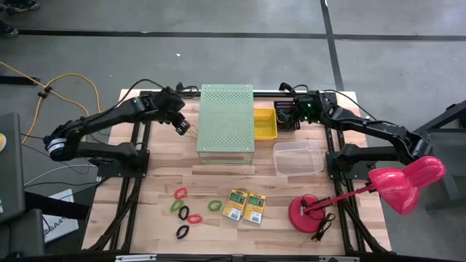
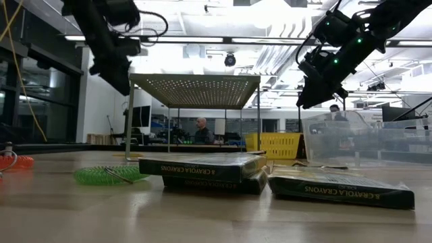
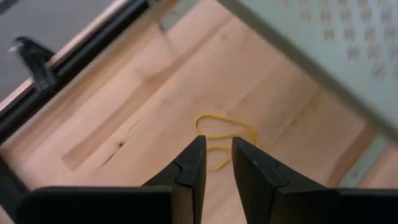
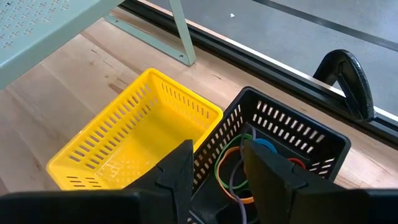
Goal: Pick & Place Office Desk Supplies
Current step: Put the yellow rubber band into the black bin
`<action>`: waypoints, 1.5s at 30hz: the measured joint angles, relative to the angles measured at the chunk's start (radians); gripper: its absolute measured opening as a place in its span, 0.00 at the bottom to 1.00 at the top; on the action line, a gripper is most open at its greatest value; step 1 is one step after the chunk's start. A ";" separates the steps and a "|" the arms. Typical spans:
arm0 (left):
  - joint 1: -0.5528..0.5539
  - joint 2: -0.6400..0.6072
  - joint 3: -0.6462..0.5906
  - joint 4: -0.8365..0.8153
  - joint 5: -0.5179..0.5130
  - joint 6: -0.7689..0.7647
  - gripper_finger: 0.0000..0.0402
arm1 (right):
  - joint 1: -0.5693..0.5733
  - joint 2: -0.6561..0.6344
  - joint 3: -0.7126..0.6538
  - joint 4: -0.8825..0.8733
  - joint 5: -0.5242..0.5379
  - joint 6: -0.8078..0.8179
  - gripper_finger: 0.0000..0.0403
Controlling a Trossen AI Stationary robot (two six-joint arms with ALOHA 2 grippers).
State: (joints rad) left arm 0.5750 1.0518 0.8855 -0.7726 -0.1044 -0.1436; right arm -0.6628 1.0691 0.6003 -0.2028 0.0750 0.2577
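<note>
High view: two crayon boxes [image 1: 244, 207] lie flat side by side at the table's [image 1: 160, 160] near edge, long axes running near to far; band loops [image 1: 186, 211] lie scattered left of them.
Low view: boxes' [image 2: 202, 167] spines face the camera; green loop [image 2: 101, 175] beside them; a lab room behind.
Left wrist view: left hand [image 3: 216, 149] narrowly parted, empty, above a yellow band [image 3: 224, 127] on wood.
Right wrist view: right hand [image 4: 217, 155] parted, empty, over a black basket [image 4: 292, 134] of bands beside a yellow basket [image 4: 130, 140].

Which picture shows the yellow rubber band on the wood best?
The left wrist view: the thin yellow rubber band loop lies plainly on the wooden table, just beyond the left hand. The high view shows only a faint trace; the low and right wrist views don't show it.
</note>
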 joint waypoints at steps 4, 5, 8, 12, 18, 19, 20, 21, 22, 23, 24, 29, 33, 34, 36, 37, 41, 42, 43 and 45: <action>0.043 0.054 -0.016 -0.003 0.073 0.185 0.18 | 0.000 0.000 0.000 0.000 0.000 0.000 0.32; 0.048 0.072 -0.018 -0.001 0.081 0.223 0.18 | 0.000 0.000 0.000 0.000 0.000 0.000 0.32; 0.055 0.133 -0.021 -0.006 0.090 0.335 0.18 | 0.000 0.000 0.000 0.000 0.000 0.000 0.32; 0.054 0.212 -0.021 -0.010 0.090 0.457 0.18 | 0.000 0.000 0.000 0.000 0.000 0.000 0.32; 0.057 0.290 -0.021 -0.010 0.090 0.529 0.18 | 0.000 0.000 0.000 0.000 0.000 0.000 0.32; 0.060 0.294 -0.021 -0.010 0.090 0.529 0.18 | 0.000 0.000 0.000 0.000 0.000 0.000 0.32; 0.063 0.297 -0.021 -0.009 0.090 0.529 0.18 | 0.000 0.000 0.000 0.000 0.000 0.000 0.32; 0.067 0.298 -0.021 -0.009 0.090 0.529 0.18 | 0.000 0.000 0.000 0.000 0.000 0.000 0.32; 0.072 0.299 -0.022 -0.009 0.090 0.525 0.18 | 0.000 0.000 0.000 -0.001 0.000 0.000 0.32; 0.076 0.299 -0.024 -0.009 0.090 0.518 0.18 | 0.000 0.000 0.000 -0.002 0.000 0.000 0.32; 0.080 0.299 -0.027 -0.008 0.090 0.513 0.18 | 0.000 0.000 0.000 -0.003 0.000 0.000 0.32; 0.080 0.299 -0.070 0.018 0.088 0.513 0.18 | 0.000 0.000 0.000 -0.011 0.000 0.000 0.32; 0.074 0.299 -0.119 0.082 0.080 0.516 0.18 | 0.000 0.000 0.000 -0.011 0.000 0.000 0.32; 0.074 0.299 -0.127 0.100 0.080 0.523 0.18 | 0.000 0.000 0.000 -0.011 0.000 0.000 0.32; 0.074 0.299 -0.136 0.131 0.079 0.534 0.18 | 0.000 0.000 0.000 -0.011 0.000 0.005 0.32; 0.074 0.299 -0.137 0.140 0.079 0.538 0.18 | 0.000 0.000 0.000 -0.011 0.000 0.005 0.32; 0.074 0.299 -0.137 0.182 0.096 0.557 0.18 | 0.000 0.000 0.000 -0.012 0.000 0.005 0.32; 0.074 0.299 -0.137 0.189 0.108 0.561 0.18 | 0.000 0.000 0.000 -0.012 0.000 0.006 0.32; 0.074 0.299 -0.137 0.193 0.123 0.562 0.18 | 0.000 0.000 0.000 -0.012 0.000 0.006 0.32; 0.074 0.299 -0.137 0.195 0.130 0.562 0.18 | 0.000 0.000 0.000 -0.013 0.000 0.007 0.32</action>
State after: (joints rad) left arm 0.6495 1.3506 0.7486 -0.5778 0.0255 0.4186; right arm -0.6628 1.0695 0.5999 -0.2153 0.0746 0.2646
